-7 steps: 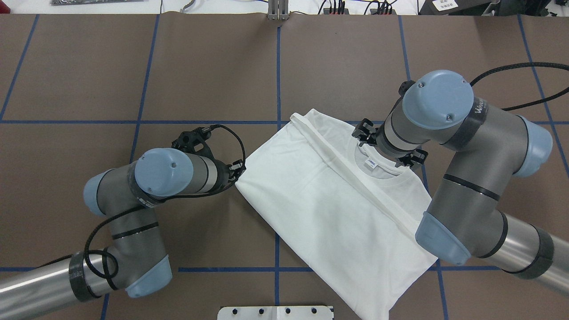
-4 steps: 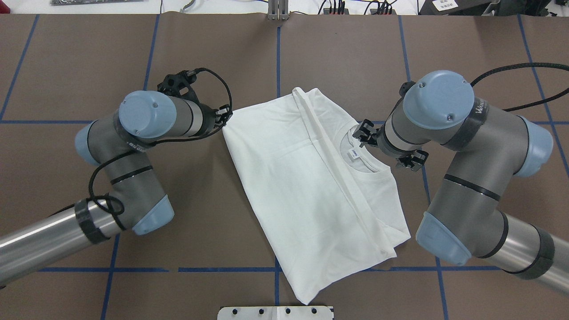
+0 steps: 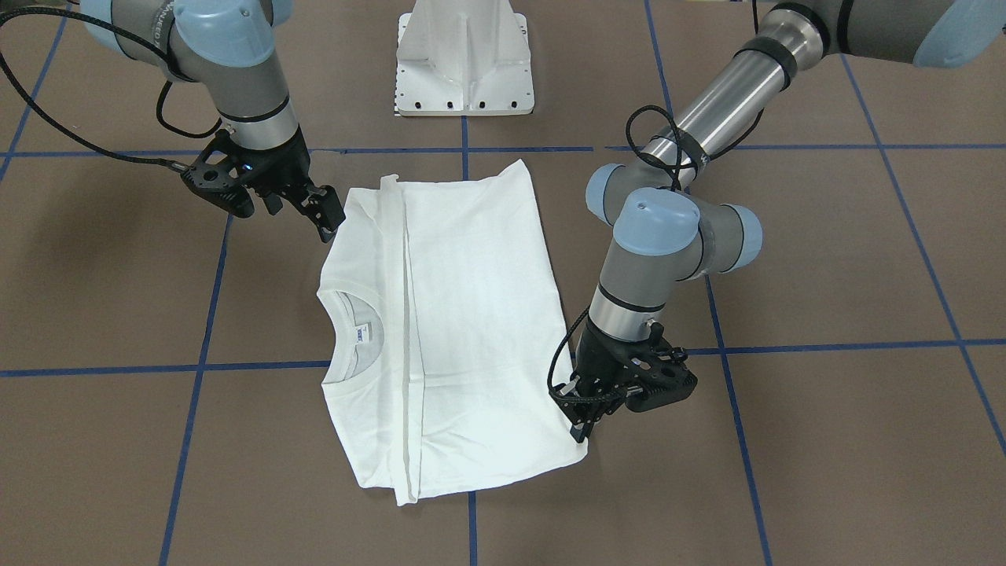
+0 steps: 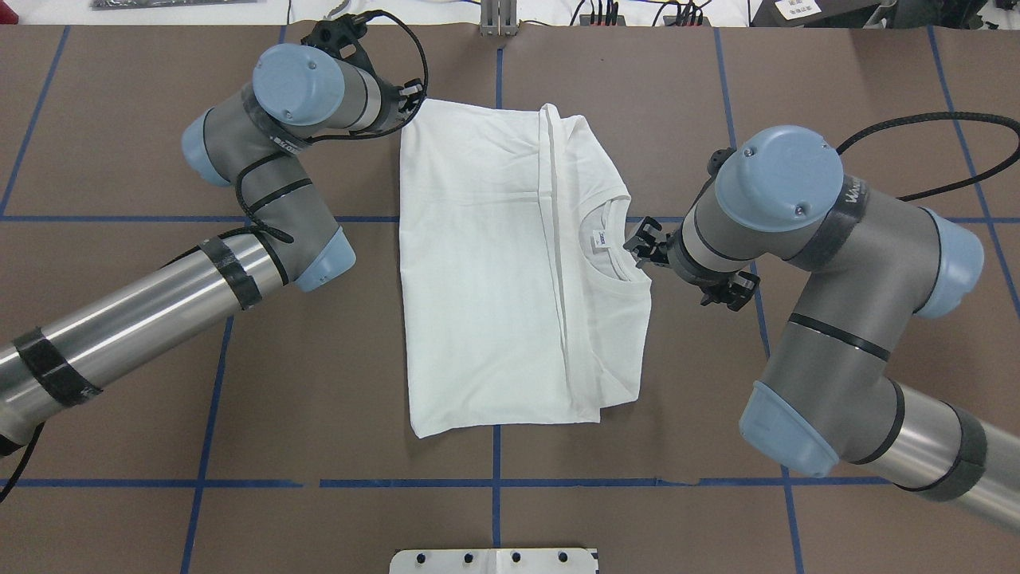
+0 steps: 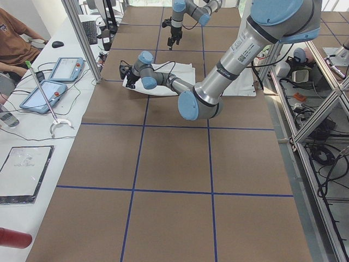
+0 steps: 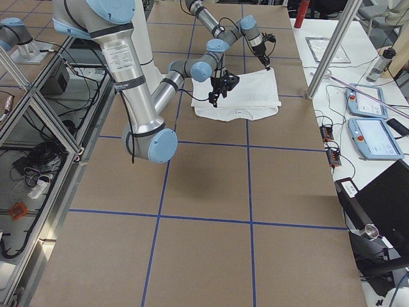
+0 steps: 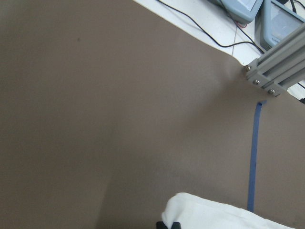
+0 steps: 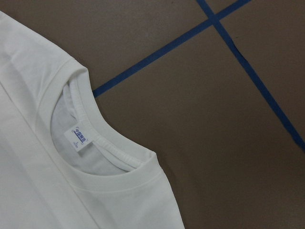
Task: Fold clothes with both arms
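The white shirt (image 4: 486,263) lies flat on the brown table, folded into a long rectangle, with its ribbed collar and label (image 4: 600,241) facing up on my right side. No black text shows. My left gripper (image 4: 408,100) is shut on the shirt's far left corner, a little above the table; the front view (image 3: 585,428) and the left wrist view (image 7: 167,224) show it too. My right gripper (image 4: 641,243) hovers open and empty beside the collar edge, also visible in the front view (image 3: 324,224). The right wrist view shows the collar (image 8: 102,157) below, but no fingers.
The white pedestal base (image 4: 494,560) stands at the near edge. Blue tape lines (image 4: 494,482) grid the brown table. An aluminium post (image 4: 498,20) and cables sit at the far edge. Tablets (image 5: 52,82) and a seated person are beyond the table's far side.
My left gripper has pulled the shirt corner away from the robot, swinging the shirt from diagonal to square with the grid. The right gripper has barely moved, and the collar slid out from under it.
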You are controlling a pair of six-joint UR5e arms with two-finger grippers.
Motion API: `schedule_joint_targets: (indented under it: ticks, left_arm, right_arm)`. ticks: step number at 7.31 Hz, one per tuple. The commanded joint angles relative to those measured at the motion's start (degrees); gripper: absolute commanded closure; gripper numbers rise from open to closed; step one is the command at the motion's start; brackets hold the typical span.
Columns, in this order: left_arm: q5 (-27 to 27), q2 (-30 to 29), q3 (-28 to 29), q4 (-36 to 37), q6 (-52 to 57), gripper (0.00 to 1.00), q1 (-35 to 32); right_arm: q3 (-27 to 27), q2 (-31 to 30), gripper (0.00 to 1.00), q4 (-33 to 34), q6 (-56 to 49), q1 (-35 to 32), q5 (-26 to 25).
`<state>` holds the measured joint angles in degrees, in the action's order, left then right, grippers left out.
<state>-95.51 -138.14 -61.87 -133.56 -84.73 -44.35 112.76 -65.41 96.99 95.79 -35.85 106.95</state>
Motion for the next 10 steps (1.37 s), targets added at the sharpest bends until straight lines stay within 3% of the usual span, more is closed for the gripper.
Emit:
schedule_joint_targets:
  ticks: [1,2,4,6,7,10]
  left_arm:
    - [-2.73,-0.72,-1.56,1.1,1.41,0.49,-1.34]
    - [-8.5,2.15,-7.76,4.24,1.5,0.48,-1.61]
    - [-12.04,13.9,-29.78,13.54,4.28,0.47,-1.7]
    - [-12.68,20.43,-43.98,23.31,8.61,0.47,-2.4]
    - [-12.77,22.11,-46.73,25.0,8.53,0.45,-2.4]
    - [-12.77,23.53,-47.46,25.1,8.62,0.44,-2.4]
  right_arm:
    - [-0.08,1.07,0.0,-0.13,-0.34,3.22,-0.51]
    - [-0.52,2.55,0.0,-0.04,-2.86,6.12,-0.68]
    - [-2.27,3.44,0.0,0.48,-18.19,14.37,-7.86]
    - [-5.51,4.93,0.0,1.27,-29.89,16.25,-8.42]
    - [-7.71,6.16,0.0,1.97,-38.49,16.34,-9.03]
    - [-11.68,9.16,0.0,3.47,-41.82,16.43,-9.56]
